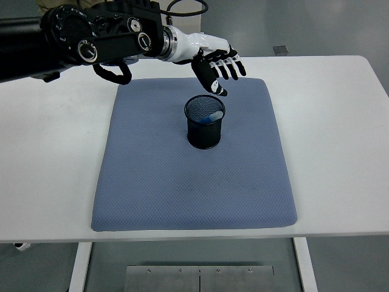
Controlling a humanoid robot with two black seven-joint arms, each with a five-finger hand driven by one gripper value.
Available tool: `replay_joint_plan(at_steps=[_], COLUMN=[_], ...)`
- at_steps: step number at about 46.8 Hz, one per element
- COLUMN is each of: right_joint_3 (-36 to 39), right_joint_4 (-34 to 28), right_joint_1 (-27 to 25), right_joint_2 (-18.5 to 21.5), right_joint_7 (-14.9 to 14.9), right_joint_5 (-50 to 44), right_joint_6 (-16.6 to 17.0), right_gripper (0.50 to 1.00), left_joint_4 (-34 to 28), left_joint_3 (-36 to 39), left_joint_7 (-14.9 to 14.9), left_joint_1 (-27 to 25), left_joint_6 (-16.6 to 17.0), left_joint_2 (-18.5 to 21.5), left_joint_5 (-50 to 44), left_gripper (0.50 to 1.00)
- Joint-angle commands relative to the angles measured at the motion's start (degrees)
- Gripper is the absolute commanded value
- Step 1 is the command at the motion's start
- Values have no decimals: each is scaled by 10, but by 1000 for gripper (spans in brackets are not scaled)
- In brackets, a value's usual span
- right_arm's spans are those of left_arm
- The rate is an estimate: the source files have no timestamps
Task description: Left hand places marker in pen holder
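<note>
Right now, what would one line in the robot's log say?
left robot hand: open, above and behind cup | marker: inside black mesh cup | cup: upright on blue mat | right arm: not in view

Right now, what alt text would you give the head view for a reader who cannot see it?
A blue marker lies inside a black mesh pen holder standing on a blue mat on a white table. The robot's left hand hovers open just beyond the holder, holding nothing.
</note>
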Motion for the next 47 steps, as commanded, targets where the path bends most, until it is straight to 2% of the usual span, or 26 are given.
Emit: replay_joint_plan(at_steps=[1,6,10,12,18,22,25,28,36,42,47], right_joint_3=[0,0,0,0,0,0,0,0,0,0,0], right_joint_4=[-1,-1,0,-1,-1,0,0,-1,0,-1,-1], right_joint_1=[0,0,0,0,0,0,0,0,0,0,0], right_joint_2=[0,0,0,0,0,0,0,0,0,0,0], right_joint_7=[0,0,0,0,0,0,-1,0,0,0,0], right_joint_5=[0,-1,-1,0,0,-1,-1,-1,-1,-1,-1], right_joint_6=[0,0,0,0,0,0,0,0,0,0,0], right_gripper=[1000,1000,1000,1000,1000,1000,1000,1000,1000,1000,1000], left_joint_4=[6,6,9,14,21,22,28,47,122,159,164], left_joint_3=[0,3,3,3,-16,-68,-115,-170,-332,-411,-468], left_joint_7=[1,2,2,2,-7,-15,-22,-29,-33,-35,-35], left_joint_1=[-1,5,30,39,83,119,157,198,308,371,419], left_joint_6=[0,1,12,28,106,154,177,180,173,173,173], left_joint_2=[8,33,59,79,131,160,183,197,196,188,181], left_joint_5=[-2,-1,1,6,5,0,-2,-3,-3,-4,-4], left_gripper=[1000,1000,1000,1000,1000,1000,1000,1000,1000,1000,1000])
